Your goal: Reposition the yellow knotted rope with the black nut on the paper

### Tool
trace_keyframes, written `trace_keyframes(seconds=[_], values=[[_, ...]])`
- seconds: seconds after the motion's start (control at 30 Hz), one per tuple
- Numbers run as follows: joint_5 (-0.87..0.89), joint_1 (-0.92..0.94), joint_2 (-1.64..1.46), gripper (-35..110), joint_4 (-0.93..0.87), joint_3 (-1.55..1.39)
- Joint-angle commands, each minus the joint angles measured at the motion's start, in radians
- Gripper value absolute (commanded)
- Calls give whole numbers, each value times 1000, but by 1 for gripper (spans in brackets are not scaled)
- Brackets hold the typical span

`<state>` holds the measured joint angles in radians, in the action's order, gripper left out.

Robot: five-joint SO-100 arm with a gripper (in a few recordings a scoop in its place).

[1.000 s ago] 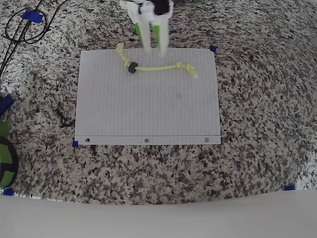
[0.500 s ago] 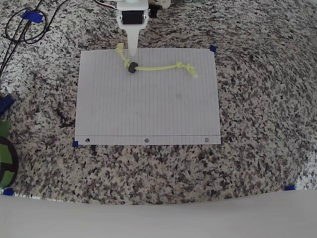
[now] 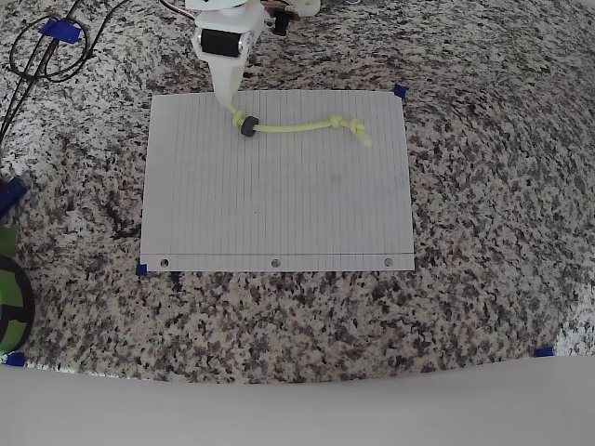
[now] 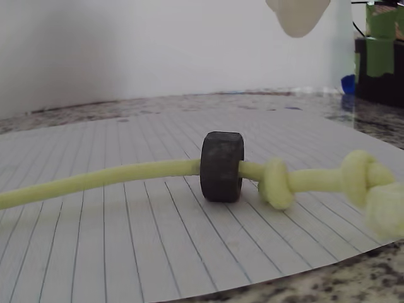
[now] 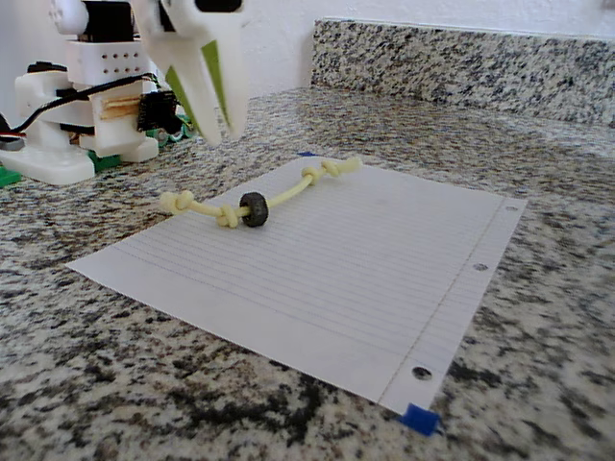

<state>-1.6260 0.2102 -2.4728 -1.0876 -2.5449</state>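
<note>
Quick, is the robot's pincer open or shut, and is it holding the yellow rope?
Pincer: open a little, holding nothing, above the yellow rope's knotted end.

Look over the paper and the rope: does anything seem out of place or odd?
Only slightly: the yellow knotted rope has one knotted end at the paper's edge under the hand. The black nut remains threaded on it.

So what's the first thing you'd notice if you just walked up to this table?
Probably the yellow knotted rope lying across the far part of the white paper, with a black nut threaded on it beside a knot. Next, the white-and-green claw hanging just above the rope's end near the paper's edge, not touching it. All of it sits on a speckled granite counter.
</note>
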Motion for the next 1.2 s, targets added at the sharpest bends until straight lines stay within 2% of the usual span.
trace_keyframes(seconds=[0.0,0.2,0.7,1.17], values=[[-92,17,26,30,-20,48],[-262,55,86,39,-80,51],[-388,135,198,38,-64,52],[-402,130,301,37,21,52]])
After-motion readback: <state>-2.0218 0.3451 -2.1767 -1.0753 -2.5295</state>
